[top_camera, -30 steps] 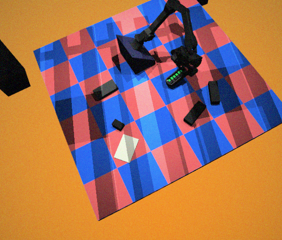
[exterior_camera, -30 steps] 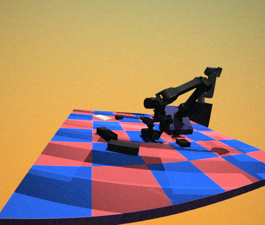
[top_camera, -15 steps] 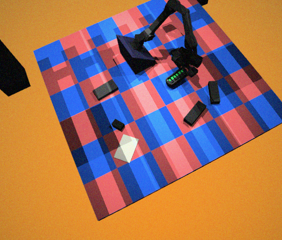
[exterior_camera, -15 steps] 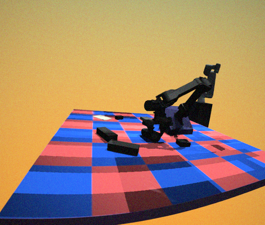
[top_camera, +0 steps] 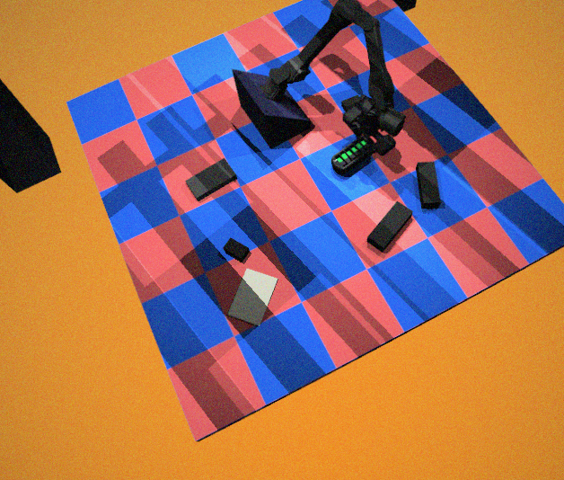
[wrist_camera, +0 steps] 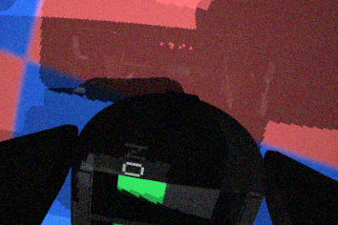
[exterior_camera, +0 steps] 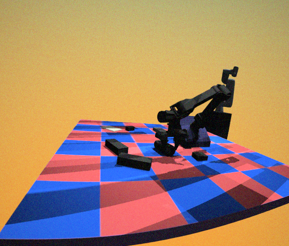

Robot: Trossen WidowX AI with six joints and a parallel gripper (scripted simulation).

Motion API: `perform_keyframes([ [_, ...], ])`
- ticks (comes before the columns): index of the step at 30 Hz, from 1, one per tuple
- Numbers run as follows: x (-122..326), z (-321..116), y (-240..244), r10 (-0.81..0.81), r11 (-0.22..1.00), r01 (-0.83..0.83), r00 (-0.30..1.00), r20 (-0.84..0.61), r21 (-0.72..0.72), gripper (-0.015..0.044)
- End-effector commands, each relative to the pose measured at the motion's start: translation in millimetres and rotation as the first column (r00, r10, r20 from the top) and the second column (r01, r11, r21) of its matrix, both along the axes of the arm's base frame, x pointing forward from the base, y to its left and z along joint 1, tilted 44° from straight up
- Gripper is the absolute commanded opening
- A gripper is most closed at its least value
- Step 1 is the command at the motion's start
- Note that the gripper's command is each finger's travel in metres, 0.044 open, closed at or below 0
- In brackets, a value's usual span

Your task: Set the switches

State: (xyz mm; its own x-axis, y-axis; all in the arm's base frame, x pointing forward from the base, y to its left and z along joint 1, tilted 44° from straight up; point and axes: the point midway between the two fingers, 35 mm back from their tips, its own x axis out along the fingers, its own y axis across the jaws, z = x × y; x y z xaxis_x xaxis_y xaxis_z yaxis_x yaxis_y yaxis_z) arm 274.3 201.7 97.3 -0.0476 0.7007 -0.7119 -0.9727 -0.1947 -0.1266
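The dark controller unit is low at the bench, beneath the wrist, rocker side up. The top view shows a row of several green rocker ends. In the wrist view its rounded end fills the lower middle, with one rocker showing green on the left and dark on the right below a white mark I cannot read surely. Its underside label is hidden. My gripper is shut on the unit, one finger against each long side. Whether the base lies fully flat I cannot tell.
Two dark blocks lie near the unit. A dark plate, a small block and a white card lie farther off. Another small block and a purple wedge are near the arm.
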Motion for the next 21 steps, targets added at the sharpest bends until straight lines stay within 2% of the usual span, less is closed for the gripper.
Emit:
perform_keyframes([
  [1,0,0,0,0.0,1.0,0.0,1.0,0.0,0.0,0.039],
  [3,0,0,0,0.0,1.0,0.0,1.0,0.0,0.0,0.044],
  [12,1,0,-2,0.0,1.0,0.0,1.0,0.0,-0.001,0.044],
  [18,13,-12,-63,0.001,1.0,-0.001,1.0,-0.002,-0.004,0.044],
  [21,13,-13,-70,0.0,1.0,0.0,1.0,-0.002,-0.001,0.044],
])
